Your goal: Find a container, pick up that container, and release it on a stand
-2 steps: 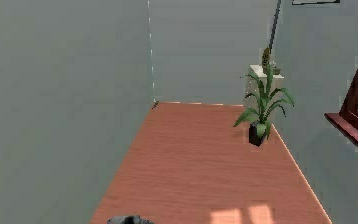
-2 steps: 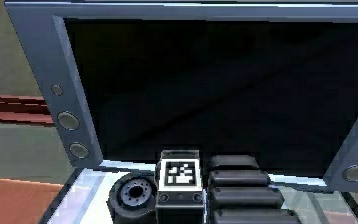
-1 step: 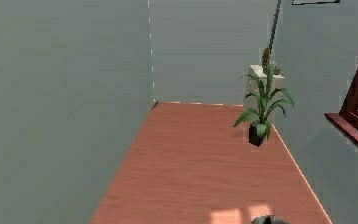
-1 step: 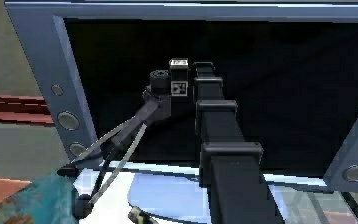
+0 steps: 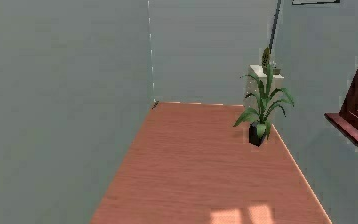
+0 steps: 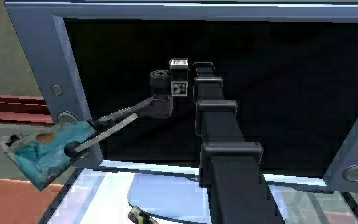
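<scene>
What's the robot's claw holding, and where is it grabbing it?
It cannot be told. A tilted teal thing is at the fingertips of the gripper, but it may be resting on something.

One potted plant (image 5: 264, 100), one big dark screen (image 6: 287, 80), one teal object (image 6: 42, 155), two small white squares (image 6: 177, 70).

The walls (image 5: 67, 80) were grey-blue, the floor (image 5: 207, 165) reddish-brown with plank lines. The plant (image 5: 267, 95) was green, its pot (image 5: 258, 136) black. The arm (image 6: 225, 135) was black, its squares (image 6: 177, 84) white with black marks. The object (image 6: 42, 155) was teal, the pane (image 6: 297, 80) black, its frame (image 6: 42, 60) pale blue-grey.
</scene>
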Controlling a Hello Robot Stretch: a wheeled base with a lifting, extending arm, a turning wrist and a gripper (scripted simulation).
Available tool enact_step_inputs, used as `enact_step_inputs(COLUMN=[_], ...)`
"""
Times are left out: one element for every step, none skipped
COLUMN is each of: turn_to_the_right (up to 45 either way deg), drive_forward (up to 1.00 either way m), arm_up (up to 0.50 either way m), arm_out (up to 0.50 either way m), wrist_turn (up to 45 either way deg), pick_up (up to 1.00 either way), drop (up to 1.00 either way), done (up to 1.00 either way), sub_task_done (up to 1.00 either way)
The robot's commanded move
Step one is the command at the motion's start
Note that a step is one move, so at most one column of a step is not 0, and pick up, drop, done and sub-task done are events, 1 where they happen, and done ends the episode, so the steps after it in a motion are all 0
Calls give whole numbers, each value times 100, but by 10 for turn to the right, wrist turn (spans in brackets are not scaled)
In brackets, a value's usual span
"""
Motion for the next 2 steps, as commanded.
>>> enact_step_inputs(turn_to_the_right=[0, 0], drive_forward=[0, 0], arm_up=[0, 0], arm_out=[0, 0], wrist_turn=[450, 450], pick_up=[0, 0], drop=[0, 0], done=[0, 0], sub_task_done=[0, 0])
